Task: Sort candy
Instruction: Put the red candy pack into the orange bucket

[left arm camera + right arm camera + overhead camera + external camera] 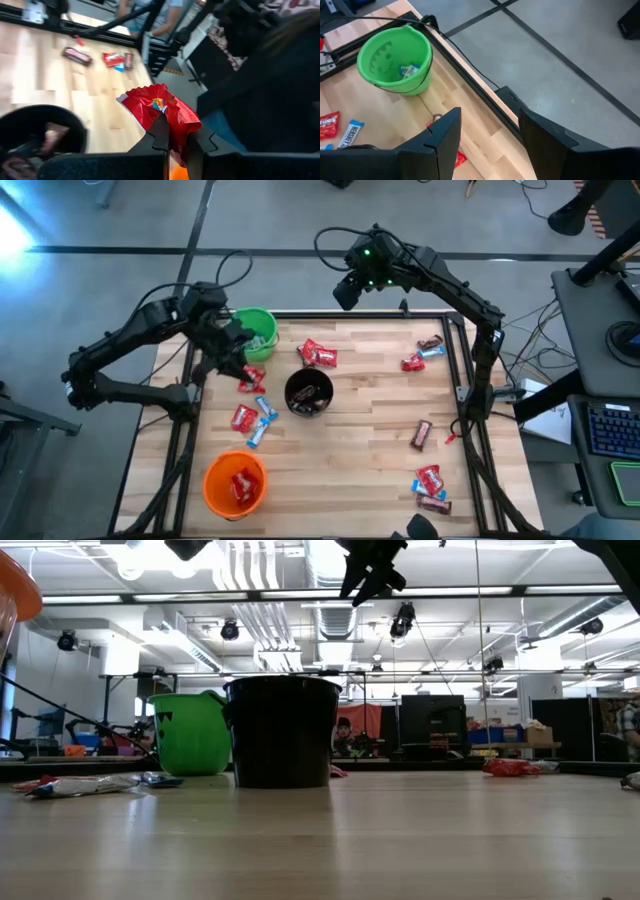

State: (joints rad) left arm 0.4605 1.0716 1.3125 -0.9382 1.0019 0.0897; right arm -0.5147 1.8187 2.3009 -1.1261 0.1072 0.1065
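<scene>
One shiny red wrapped candy (161,111) sits pinched in the closed left gripper (176,142) beside the green plastic cup (257,330); other candy lies scattered over the wooden table (370,470). It looks light, crinkly and slippery, so grip mid-body, not the flared ends. Right gripper (487,135) hangs open past the table's far edge

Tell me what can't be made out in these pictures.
- Black cup contents: low view, its wall hides them.
- Orange cup: low view, cut off by the edge.
- Red candy name: left wrist view, wrapper crumpled in the left gripper.
- Left gripper's fingers: low view, out of frame.
</scene>
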